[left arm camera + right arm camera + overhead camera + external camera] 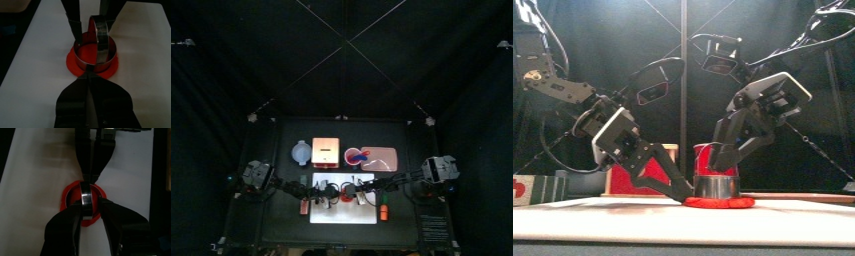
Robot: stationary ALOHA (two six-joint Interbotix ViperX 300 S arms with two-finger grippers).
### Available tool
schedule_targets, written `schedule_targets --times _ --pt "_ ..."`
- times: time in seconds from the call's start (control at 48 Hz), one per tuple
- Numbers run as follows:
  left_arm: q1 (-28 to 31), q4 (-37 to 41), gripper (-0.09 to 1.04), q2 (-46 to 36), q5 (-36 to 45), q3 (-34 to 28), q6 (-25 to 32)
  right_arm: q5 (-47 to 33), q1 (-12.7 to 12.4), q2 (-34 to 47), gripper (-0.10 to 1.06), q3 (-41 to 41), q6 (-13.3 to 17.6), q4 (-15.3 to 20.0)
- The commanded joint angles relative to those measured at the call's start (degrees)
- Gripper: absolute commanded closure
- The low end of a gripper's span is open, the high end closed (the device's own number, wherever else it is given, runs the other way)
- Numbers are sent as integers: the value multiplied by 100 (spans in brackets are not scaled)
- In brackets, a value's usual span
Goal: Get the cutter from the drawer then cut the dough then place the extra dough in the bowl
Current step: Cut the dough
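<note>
Where the top view sets things: the white board (329,180) lies at the front middle of the bench (405,135), and both arms meet over it. The wooden box (325,150) and the bowl (299,152) stand just behind, the bowl to the left of the box.
Top view, progress: the cutter (716,186) is out of the drawer and on the board, so the fetching looks done. I can make out no dough in the bowl, so the last step looks untouched.
Front view, cutter: it stands upright on the red dough (720,201) with its lower rim down at the dough. A red margin shows around its foot. I cannot tell whether the cut is under way or already through.
Front view, tools: the left tool (679,192) reaches in low, its tip at the cutter's foot on the left. The right tool (724,168) comes down from above onto the cutter's top.
Left wrist view, left tool: the jaws are together, with the tips at the dough's near edge just outside the cutter's wall. I cannot tell whether they nip any dough.
Right wrist view, right tool: the jaws are still open, closing around the cutter's flat metal handle, above the middle of the ring.
Left to do, by my reading: lift the cutter clear, free the outer ring of dough and carry it to the bowl.
</note>
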Motion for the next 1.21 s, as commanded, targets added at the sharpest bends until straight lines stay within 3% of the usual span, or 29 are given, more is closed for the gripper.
schedule_targets --times 0.021,0.5,0.771,0.896,1.208 --pt "18 -9 46 -9 79 -44 0 -9 -9 -281 29 -149 9 0" --pt "18 -9 46 -9 79 -35 0 211 -18 -316 32 -246 18 0" --pt "18 -9 46 -9 79 -35 -9 220 9 -325 59 -255 -62 -9" --pt "18 -9 46 -9 97 -35 -9 220 9 -431 66 -255 -62 -123" --pt "18 -9 46 -9 123 -26 -9 396 -44 -1433 66 0 -18 -598"
